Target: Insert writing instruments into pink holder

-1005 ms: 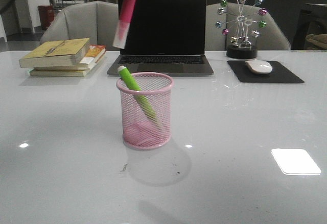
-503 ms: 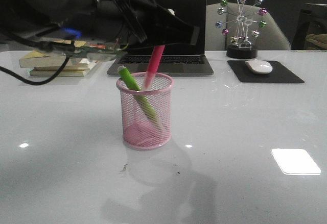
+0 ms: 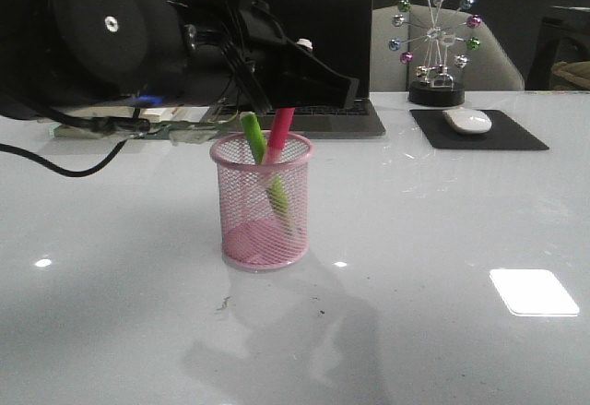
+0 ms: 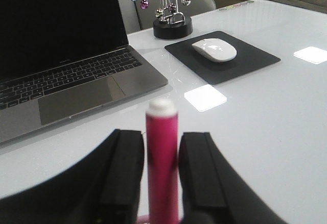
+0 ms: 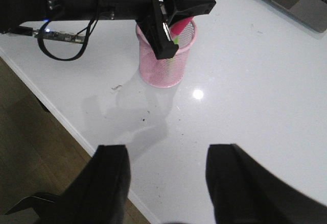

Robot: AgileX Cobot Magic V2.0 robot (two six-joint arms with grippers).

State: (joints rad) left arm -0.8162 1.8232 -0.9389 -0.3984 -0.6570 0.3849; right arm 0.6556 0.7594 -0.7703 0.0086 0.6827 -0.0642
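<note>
Marker (image 4: pixel 162 168) between left claw (image 4: pixel 159 183) fingers.

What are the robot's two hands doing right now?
Left gripper: around the pink marker; grip cannot be told.
Right gripper: open, holding nothing.

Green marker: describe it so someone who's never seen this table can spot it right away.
Start at the open laptop at the back of the white table; the pink mesh cup stands alone in front of it. Two markers stick out of the cup. The green marker is the lime one leaning free on the left, while the pink marker beside it sits between the left gripper's fingers.
</note>
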